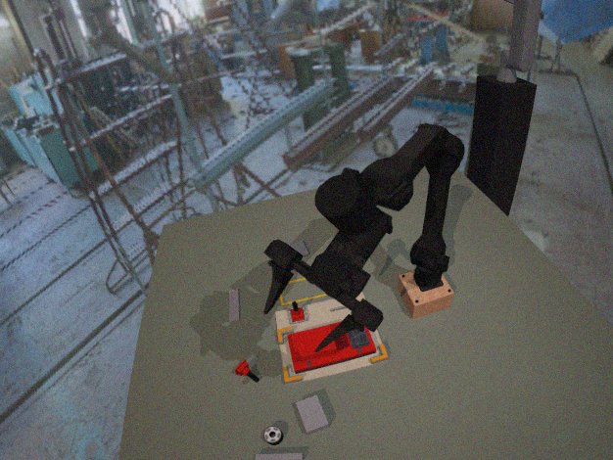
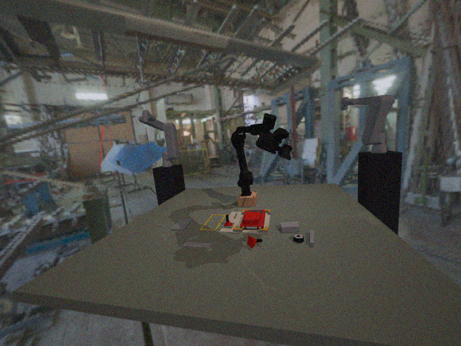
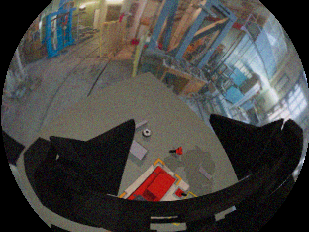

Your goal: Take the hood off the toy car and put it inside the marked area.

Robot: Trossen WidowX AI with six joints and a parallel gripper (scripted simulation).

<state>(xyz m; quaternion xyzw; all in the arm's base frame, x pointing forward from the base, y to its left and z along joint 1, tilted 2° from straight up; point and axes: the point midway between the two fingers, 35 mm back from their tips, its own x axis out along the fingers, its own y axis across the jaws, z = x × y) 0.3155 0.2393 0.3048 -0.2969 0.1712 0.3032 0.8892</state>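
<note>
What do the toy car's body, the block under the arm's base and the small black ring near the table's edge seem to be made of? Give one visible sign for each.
Toy car: probably plastic, given its flat, even red colour and crisp edges.
Block under the arm's base: looks like wood or board, pale tan and matt, with dark dots like screw holes.
Ring: perhaps rubber around a pale metal hub; too small to be sure.

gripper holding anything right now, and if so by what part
Nothing is held. The gripper is wide open, up in the air above the red toy car, and the car's hood has not been gripped.

Matt table [image 1: 495, 356]; wood-like arm base [image 1: 425, 300]
</note>
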